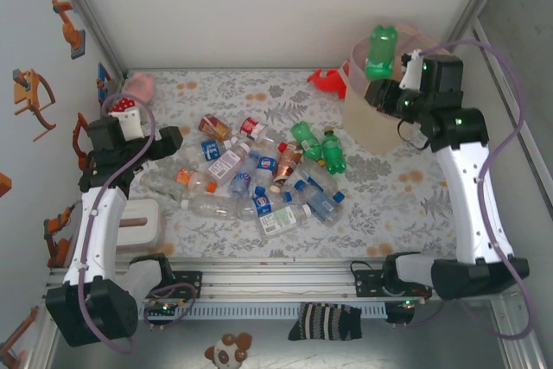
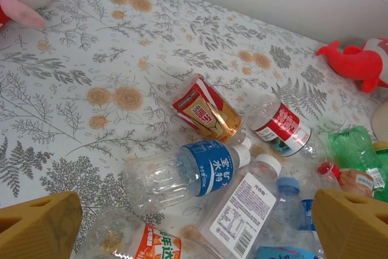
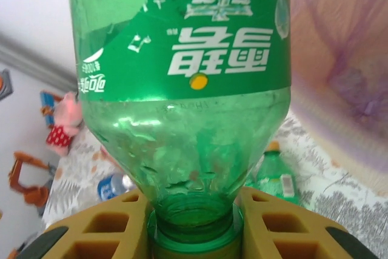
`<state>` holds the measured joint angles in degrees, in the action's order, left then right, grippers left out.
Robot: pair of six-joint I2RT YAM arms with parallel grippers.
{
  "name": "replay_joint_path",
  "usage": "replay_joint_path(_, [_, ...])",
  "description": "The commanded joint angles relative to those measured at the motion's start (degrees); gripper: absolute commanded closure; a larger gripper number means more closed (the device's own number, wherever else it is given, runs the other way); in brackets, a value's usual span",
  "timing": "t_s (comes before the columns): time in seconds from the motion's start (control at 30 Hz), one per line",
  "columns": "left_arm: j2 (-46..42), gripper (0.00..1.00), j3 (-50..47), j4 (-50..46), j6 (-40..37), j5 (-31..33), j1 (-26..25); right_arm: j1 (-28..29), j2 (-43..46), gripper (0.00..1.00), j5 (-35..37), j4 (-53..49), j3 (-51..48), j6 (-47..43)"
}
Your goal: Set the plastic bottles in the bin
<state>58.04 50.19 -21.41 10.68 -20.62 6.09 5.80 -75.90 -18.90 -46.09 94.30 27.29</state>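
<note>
The right gripper (image 3: 194, 238) is clamped on the neck of a green plastic bottle (image 3: 182, 89), holding it over the mouth of the cream bin (image 1: 373, 127) at the far right of the table (image 1: 406, 213), so this bottle looks ready to drop but is not yet in. The left gripper (image 2: 194, 228) hangs spread wide and empty over the left edge of the pile of bottles (image 1: 259, 181), touching none. More than a dozen bottles lie there at mid-table, reaching close to the bin, whose contents are hidden, so most of the job appears to remain
</note>
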Motion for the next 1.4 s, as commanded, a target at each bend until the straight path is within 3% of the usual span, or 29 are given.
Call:
replay_joint_path(0.0, [-1.1,0.03,-0.4,0.9,0.4,-0.4,0.5,-3.1,-5.2,0.89,1.8,-0.3,5.4,3.1])
replay_joint_path(0.13, [-1.9,0.03,-0.6,0.7,0.3,0.0,0.5,-6.1,-11.8,0.96,3.6,-0.3,10.4,8.6])
replay_joint_path(0.43, [-2.7,0.03,-0.9,0.4,0.4,-0.1,0.5,-7.5,-23.2,0.96,6.0,-2.0,17.3,19.5])
replay_joint_path(1.13, [-4.3,0.03,-1.2,-0.6,-0.2,1.2,0.5,-7.5,-44.4,0.86,-1.8,3.1,28.6,40.6])
replay_joint_path(1.37, [-4.0,0.03,-1.1,-0.3,-0.3,0.3,0.5,-7.5,-48.3,0.73,-3.3,5.0,28.7,43.7])
